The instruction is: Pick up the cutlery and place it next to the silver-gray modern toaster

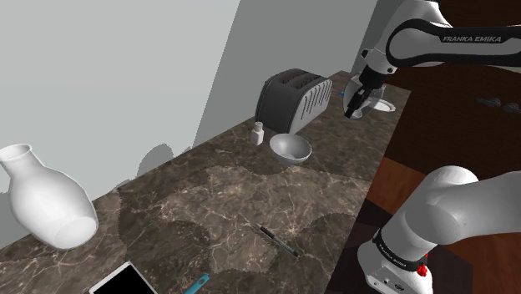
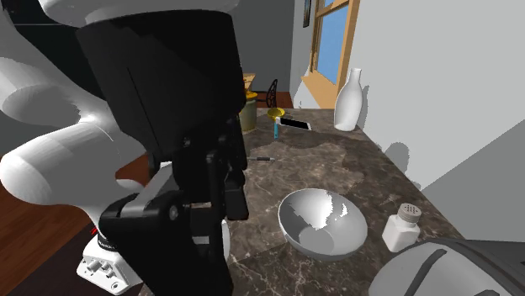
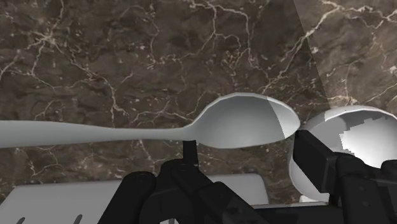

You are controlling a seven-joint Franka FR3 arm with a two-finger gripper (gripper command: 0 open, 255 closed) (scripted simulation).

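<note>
The claw [image 1: 356, 104] is gripping the spoon [image 3: 242, 124] aloft, upper right of the shoulder view, its handle running crosswise to the fingers; the toaster [image 1: 292, 98] is sitting just left of it.

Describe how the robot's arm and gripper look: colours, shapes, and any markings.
The arm is made of rounded, glossy white links with dark bands at the joints. One dark band carries white lettering, FRANKA EMIKA; a ring near the base also has small white text, beside a small red part. The gripper is all black and blocky. No loose cables show.
</note>
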